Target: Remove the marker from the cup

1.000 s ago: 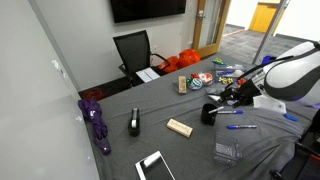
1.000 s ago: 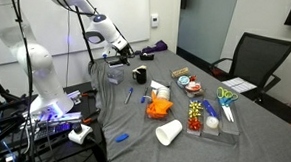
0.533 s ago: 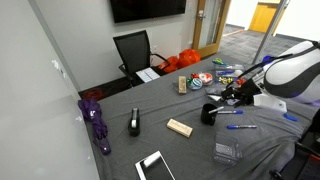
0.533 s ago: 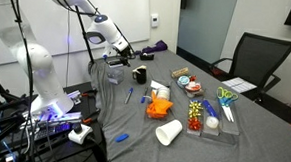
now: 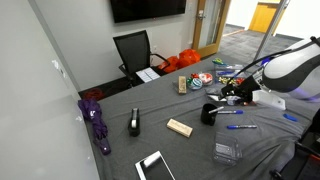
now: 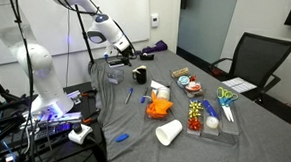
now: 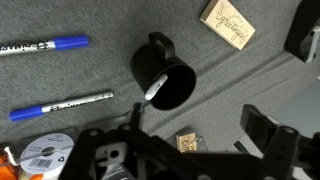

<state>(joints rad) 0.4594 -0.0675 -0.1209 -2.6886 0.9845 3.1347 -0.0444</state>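
The room is evenly bright, lit softly from above. The grey desk (image 5: 190, 140) carries only faint, short shadows beside the things on it. Beyond the desk's far edge, an open doorway (image 5: 262, 17) glows warmer and brighter than the rest of the room. In an exterior view, a violet-blue glow (image 6: 50, 108) sits at the robot arm's base beside the desk. Both exterior views are small and coarse, with fine detail smeared. In the wrist view the desk is flat-lit and the cup (image 7: 160, 75) is almost pure black inside. The gripper (image 7: 195, 145) along the bottom edge is dark and out of focus.
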